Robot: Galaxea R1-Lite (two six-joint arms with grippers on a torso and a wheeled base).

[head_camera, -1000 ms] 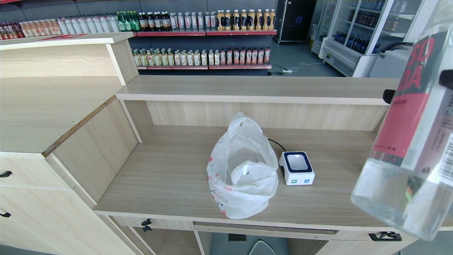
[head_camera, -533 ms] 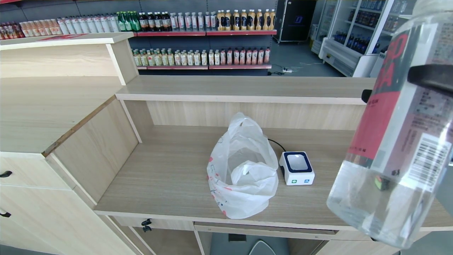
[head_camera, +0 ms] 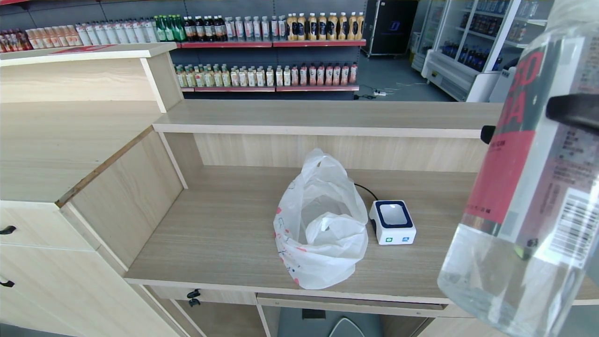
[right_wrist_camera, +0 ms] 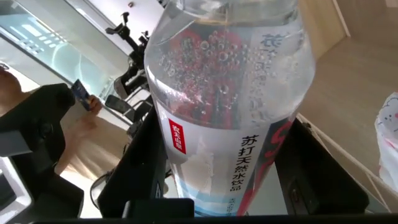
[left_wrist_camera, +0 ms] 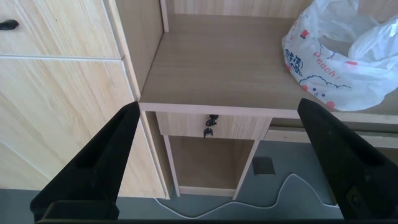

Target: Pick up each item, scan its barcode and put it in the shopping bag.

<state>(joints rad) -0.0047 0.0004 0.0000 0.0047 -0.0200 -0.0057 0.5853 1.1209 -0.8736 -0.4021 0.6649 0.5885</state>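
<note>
The left gripper (left_wrist_camera: 217, 109) gapes wide and empty. The white shopping bag (left_wrist_camera: 336, 62) lies ahead to its right, mouth open, showing crumpled plastic inside. The scanner (head_camera: 392, 222) sits below-left of the right gripper (head_camera: 529, 122), which clamps a clear, red-labelled bottle (head_camera: 510, 178), tilted in the air. Head view shows its barcode (head_camera: 568, 227); right wrist view, bubbles (right_wrist_camera: 211, 56).

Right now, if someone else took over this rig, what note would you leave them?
Left gripper: open, empty, raised in front of the counter edge.
Right gripper: shut on the soda bottle, held up to the right of the scanner, barcode toward the head camera.
Shopping bag stands open on the counter, scanner just right of it.
Done: bottle picked up.
Left: scan it, then bag it.
</note>
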